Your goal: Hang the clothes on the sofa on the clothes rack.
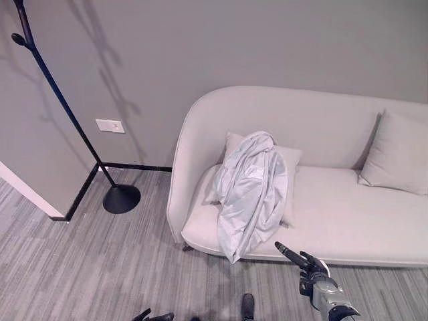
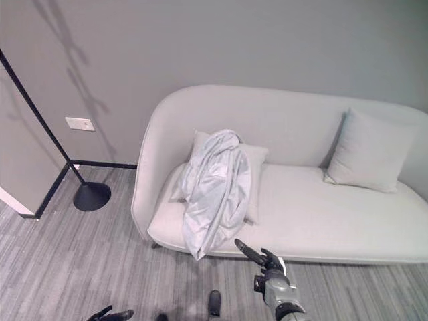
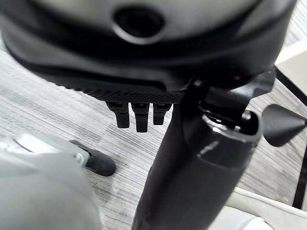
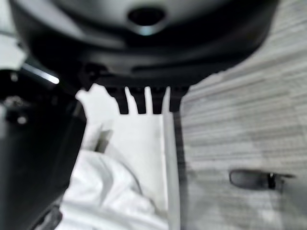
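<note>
A pale grey-white garment [image 1: 251, 194] lies draped over a cushion [image 1: 291, 174] at the left end of the sofa [image 1: 348, 221], its lower edge spilling over the front of the seat toward the floor. Nothing holds it. The right hand [image 1: 302, 259] hovers just in front of the sofa's front edge, close to the garment's hanging hem but apart from it, with its fingers straight and spread, pointing toward the cloth. In the right wrist view the white fabric [image 4: 115, 191] shows past those relaxed fingers, so the hand is near but has taken no grip.

The left hand [image 1: 152, 315] sits low at the bottom edge of the head views, over the striped carpet [image 1: 80, 267]. Its own wrist view shows fingers [image 3: 136, 115] that look fairly straight and clasp nothing, though the close angle makes this hard to judge for sure.

A second cushion [image 1: 398, 154] leans in the sofa's right corner. The clothes rack [image 1: 63, 107], a black pole on a round base [image 1: 121, 198], stands well to the left of the sofa near the wall corner, and it appears bare in the part seen.

The task looks to be at its very start: the garment is yet to be grasped, lifted, carried left and hung on the rack.
</note>
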Robot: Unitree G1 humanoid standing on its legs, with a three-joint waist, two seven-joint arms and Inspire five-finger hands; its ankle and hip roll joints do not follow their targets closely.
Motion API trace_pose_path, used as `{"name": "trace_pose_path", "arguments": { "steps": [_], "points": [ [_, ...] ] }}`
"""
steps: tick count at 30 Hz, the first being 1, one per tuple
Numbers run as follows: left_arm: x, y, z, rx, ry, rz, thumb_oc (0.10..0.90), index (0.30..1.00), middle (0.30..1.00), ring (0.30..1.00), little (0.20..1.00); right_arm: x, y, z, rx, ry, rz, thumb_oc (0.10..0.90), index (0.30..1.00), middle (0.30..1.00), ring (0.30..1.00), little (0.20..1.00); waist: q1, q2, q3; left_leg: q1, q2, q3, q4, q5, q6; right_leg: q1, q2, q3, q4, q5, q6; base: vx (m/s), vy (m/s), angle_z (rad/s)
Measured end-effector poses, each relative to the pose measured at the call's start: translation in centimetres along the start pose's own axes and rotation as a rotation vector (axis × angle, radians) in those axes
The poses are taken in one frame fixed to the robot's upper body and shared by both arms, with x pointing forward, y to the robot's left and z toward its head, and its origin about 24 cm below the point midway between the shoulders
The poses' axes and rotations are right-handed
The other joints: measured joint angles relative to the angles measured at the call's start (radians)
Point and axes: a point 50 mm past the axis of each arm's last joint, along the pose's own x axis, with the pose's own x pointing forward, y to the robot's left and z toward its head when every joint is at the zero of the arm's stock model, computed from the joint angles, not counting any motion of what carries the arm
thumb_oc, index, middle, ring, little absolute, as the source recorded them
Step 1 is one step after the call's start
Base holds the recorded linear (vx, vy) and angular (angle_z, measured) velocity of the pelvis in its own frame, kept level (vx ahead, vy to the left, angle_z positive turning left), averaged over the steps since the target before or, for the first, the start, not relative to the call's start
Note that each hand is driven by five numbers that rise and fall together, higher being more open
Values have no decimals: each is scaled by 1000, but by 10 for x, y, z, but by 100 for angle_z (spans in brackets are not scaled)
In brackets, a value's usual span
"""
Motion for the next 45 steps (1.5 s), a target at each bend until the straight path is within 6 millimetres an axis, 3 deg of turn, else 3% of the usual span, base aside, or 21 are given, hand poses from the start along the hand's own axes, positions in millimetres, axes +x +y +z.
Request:
{"name": "trace_pose_path", "arguments": {
  "steps": [1, 5, 13, 17, 21, 23, 25, 26, 28, 30, 31, 32, 34, 35, 36, 38, 39, 40, 42, 43, 45],
  "points": [
    [-1, 2, -7, 14, 15, -5, 800, 900, 900, 900, 900, 1, -8, 2, -2, -4, -17, 800, 900, 900, 900, 900, 3, 14, -3, 4, 41, -2, 5, -12, -31, 20, 35, 1, -2, 6, -13, 162, -83, 41],
    [-3, 6, -15, -19, 33, 3, 800, 900, 900, 900, 900, 2, -10, 8, -6, -21, -10, 800, 900, 900, 900, 900, 7, 19, -6, 32, 74, -3, 3, -22, -65, 46, 70, -21, -2, 13, -80, 112, -70, 9],
    [-3, 4, -15, -9, 28, -6, 800, 900, 900, 900, 900, 2, 3, 14, -80, -41, 63, 800, 900, 900, 900, 900, 15, 26, -7, 16, 90, -26, 4, -29, -76, 44, 79, -51, -2, 5, -93, 53, -86, 9],
    [-1, -5, -1, 34, -24, -42, 800, 900, 900, 900, 900, 3, 14, 19, -123, -29, 94, 800, 900, 900, 900, 900, 56, 27, -4, -46, 92, -65, 11, -19, -91, 4, 77, -81, -2, 1, -95, 8, -116, 29],
    [0, -18, 12, 45, -82, -81, 800, 900, 900, 900, 900, 4, 32, 50, -129, -88, 117, 800, 900, 900, 900, 900, 104, 46, 35, -119, 110, -126, 33, 4, -122, -25, 100, -139, -1, -7, -110, -60, -158, 54],
    [2, -36, 52, 81, -198, -117, 800, 900, 900, 900, 900, 5, 31, 77, -126, -149, 74, 800, 900, 900, 900, 900, 84, 31, 98, -346, 40, -125, 321, 12, -156, -76, 83, -145, 20, -43, -136, -155, -40, 145],
    [0, -59, 79, 127, -290, -182, 800, 900, 900, 900, 900, 3, 22, 116, -102, -216, 8, 800, 900, 900, 900, 900, 138, 69, 196, -481, 36, -108, 509, 36, -189, -119, 84, -172, 76, -38, -192, 54, 26, 93],
    [-2, -69, 89, 107, -329, -207, 800, 900, 900, 900, 900, 1, 19, 135, -96, -254, -18, 800, 900, 900, 900, 900, 148, 74, 238, -524, 37, -88, 526, 54, -190, -131, 81, -183, 69, -43, -199, 195, 118, 34],
    [-2, -68, 93, 105, -336, -189, 800, 900, 900, 900, 900, -2, 21, 147, -79, -289, -17, 800, 900, 900, 900, 900, 141, 85, 249, -525, 72, -27, 389, 34, -150, -129, 79, -213, 36, -45, -198, 177, 126, 59],
    [-1, -62, 94, 173, -335, -152, 800, 900, 900, 900, 900, -1, 14, 145, -51, -286, -50, 800, 900, 900, 900, 900, 134, 95, 269, -452, 182, 190, 29, 74, -160, -107, 86, -212, -3, -26, -198, 177, 243, 80],
    [0, -59, 90, 184, -321, -138, 800, 900, 900, 900, 900, 0, 12, 141, -49, -277, -61, 800, 900, 900, 900, 900, 127, 114, 274, -437, 210, 204, 22, 67, -149, -94, 94, -208, -9, 3, -164, 252, 352, 28],
    [1, -51, 75, 223, -288, -113, 800, 900, 900, 900, 900, 0, 14, 139, -44, -272, -75, 800, 900, 900, 900, 900, 126, 126, 266, -414, 238, 224, 21, 70, -160, -95, 103, -188, -10, -16, -162, 97, 130, -29],
    [1, -44, 51, 286, -229, -92, 800, 900, 900, 900, 900, 0, 11, 143, -38, -281, -99, 800, 900, 900, 900, 900, 113, 143, 256, -357, 213, 228, 20, 80, -167, -125, 97, -160, -10, -20, -164, 124, 191, -64],
    [1, -43, 43, 297, -210, -92, 800, 900, 900, 900, 900, 0, 4, 141, -30, -276, -124, 800, 900, 900, 900, 900, 99, 163, 244, -326, 207, 234, -12, 127, -139, -143, 99, -159, -9, -4, -151, 133, 225, -55],
    [1, -45, 47, 296, -226, -95, 800, 900, 900, 900, 900, 1, 0, 138, -23, -262, -143, 800, 900, 900, 900, 900, 99, 160, 242, -330, 189, 256, -11, 185, -116, -151, 80, -150, -10, 18, -135, 128, 195, -42],
    [-2, -52, 66, 295, -306, -127, 800, 900, 900, 900, 900, 2, -6, 136, -24, -248, -177, 800, 900, 900, 900, 900, 99, 156, 234, -344, 126, 297, -11, 156, -69, -179, 12, -135, -9, 31, -114, 94, 126, -24],
    [-5, -59, 82, 286, -375, -143, 800, 900, 900, 900, 900, 2, -8, 133, -24, -235, -200, 733, 799, 799, 799, 799, 98, 161, 230, -345, 97, 303, -11, 154, -50, -180, -19, -141, -4, 43, -100, 87, 147, 6],
    [-11, -73, 102, 299, -466, -185, 800, 900, 900, 900, 900, 2, -17, 130, -8, -197, -250, 590, 585, 585, 585, 585, 111, 169, 219, -348, 70, 302, -10, 148, -32, -181, -45, -148, -4, 43, -94, 98, 161, 24],
    [-24, -100, 127, 356, -594, -279, 800, 900, 900, 900, 900, -1, -44, 140, 90, -155, -347, 400, 300, 300, 300, 300, 122, 183, 210, -387, 38, 292, -10, 142, -11, -213, -77, -159, -11, 42, -75, 75, 130, 22],
    [-28, -108, 131, 385, -616, -309, 800, 900, 900, 900, 900, -3, -60, 145, 164, -155, -376, 400, 300, 300, 300, 300, 131, 186, 210, -409, 30, 290, -11, 142, -7, -233, -87, -160, -11, 41, -58, 41, 106, 12],
    [-35, -121, 132, 447, -666, -371, 800, 900, 900, 900, 900, -12, -94, 167, 287, -200, -429, 400, 300, 300, 300, 300, 165, 228, 218, -480, 25, 281, -10, 153, 1, -298, -92, -165, -11, 51, -31, 18, 71, 15]
  ]
}}
